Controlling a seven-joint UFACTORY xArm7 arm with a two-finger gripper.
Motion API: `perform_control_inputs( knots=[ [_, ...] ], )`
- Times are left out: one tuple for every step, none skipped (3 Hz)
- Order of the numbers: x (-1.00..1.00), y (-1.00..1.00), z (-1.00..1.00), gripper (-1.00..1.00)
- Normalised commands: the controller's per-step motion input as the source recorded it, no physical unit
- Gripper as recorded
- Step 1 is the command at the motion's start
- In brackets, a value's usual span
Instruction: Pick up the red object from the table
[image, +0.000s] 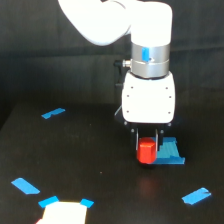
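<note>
The claw (147, 141) points straight down, and its 2 dark fingers (159, 139) reach down on either side of the top of the red object (146, 151). The fingers look close against the block, one on each side, but the picture is too blurry to tell if they are squeezing it or just sitting beside it. The red object is a small red-orange block that stands up, and its bottom seems to be on or very near the table (100, 170). Just beside it, on the exterior view's right, lies a flat blue piece (169, 153), and the 2 look like they touch. Above the claw is the white box of the arm (148, 97), then a silver ring with a small blue mark, then a big white rounded part that goes up and out of the top of the picture. The table is black and dull. There are a few blue tape strips (53, 113) on it: 1 far on the exterior view's left, 1 low on the left, and 1 low on the right. At the bottom edge is a pale shape (64, 212) with blue tape at its corners.
</note>
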Motion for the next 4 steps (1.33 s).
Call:
perform_control_inputs(
  knots=[
    [-0.49,0.53,1.0,-1.0],
    [-0.64,0.51,1.0,-1.0],
    [-0.1,0.41,0.66,-1.0],
    [-0.07,-0.57,1.0,-1.0]
  ],
)
